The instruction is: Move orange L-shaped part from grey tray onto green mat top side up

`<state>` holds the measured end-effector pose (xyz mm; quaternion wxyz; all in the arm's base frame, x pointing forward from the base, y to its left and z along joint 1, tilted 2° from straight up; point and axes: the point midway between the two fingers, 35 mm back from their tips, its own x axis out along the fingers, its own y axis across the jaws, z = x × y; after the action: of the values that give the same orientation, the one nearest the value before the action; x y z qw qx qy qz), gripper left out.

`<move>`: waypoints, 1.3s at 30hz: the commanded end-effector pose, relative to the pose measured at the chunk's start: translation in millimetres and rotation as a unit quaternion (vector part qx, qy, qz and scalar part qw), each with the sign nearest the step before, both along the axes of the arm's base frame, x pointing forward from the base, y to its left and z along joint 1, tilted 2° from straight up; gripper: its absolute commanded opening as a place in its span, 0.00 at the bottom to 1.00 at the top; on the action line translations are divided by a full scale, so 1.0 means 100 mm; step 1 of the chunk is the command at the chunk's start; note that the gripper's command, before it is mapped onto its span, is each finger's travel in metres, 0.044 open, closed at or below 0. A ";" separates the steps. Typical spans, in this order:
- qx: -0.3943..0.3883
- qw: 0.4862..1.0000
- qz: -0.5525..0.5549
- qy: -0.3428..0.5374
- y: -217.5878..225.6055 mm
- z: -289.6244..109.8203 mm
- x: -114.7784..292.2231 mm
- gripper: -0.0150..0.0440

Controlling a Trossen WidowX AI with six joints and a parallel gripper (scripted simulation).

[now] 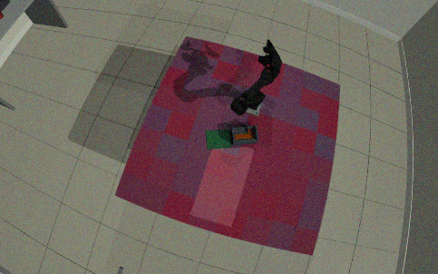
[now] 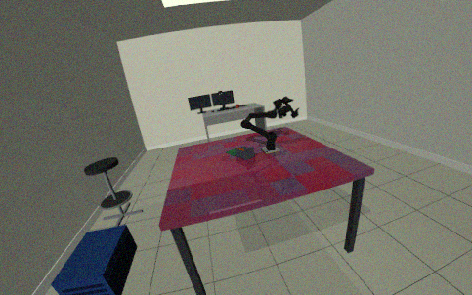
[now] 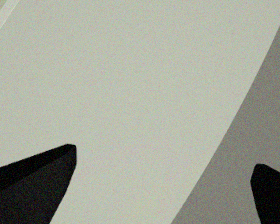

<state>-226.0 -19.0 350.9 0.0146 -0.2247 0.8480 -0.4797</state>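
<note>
The orange L-shaped part point(image 1: 248, 134) lies in the pocket of the grey tray point(image 1: 238, 141) point(image 2: 246, 154) near the middle of the table. The green mat point(image 1: 217, 139) point(image 2: 232, 152) lies right beside the tray. My gripper point(image 1: 268, 46) point(image 2: 289, 110) point(image 3: 165, 164) is open and empty. It is raised high and far behind the tray, pointing away from it. In the wrist view only the two dark fingertips show against wall and ceiling; the part, tray and mat are out of that view.
The arm's base point(image 1: 253, 110) point(image 2: 270, 149) stands on the red and purple patchwork table top point(image 1: 275, 181) point(image 2: 267, 181) behind the tray. A desk with monitors point(image 2: 211, 103), a stool point(image 2: 102, 167) and a blue box point(image 2: 98, 261) stand on the floor around the table.
</note>
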 end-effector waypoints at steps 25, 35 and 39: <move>-0.629 0.536 -0.556 -0.088 2.93 -0.95 1.42 0.56; -0.780 0.126 -0.604 0.104 2.89 -1.43 2.98 0.56; -0.792 -0.039 -0.577 0.194 2.59 -1.58 3.51 0.56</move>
<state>86.8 263.1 203.2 -0.5696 0.4165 -0.1707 -0.6877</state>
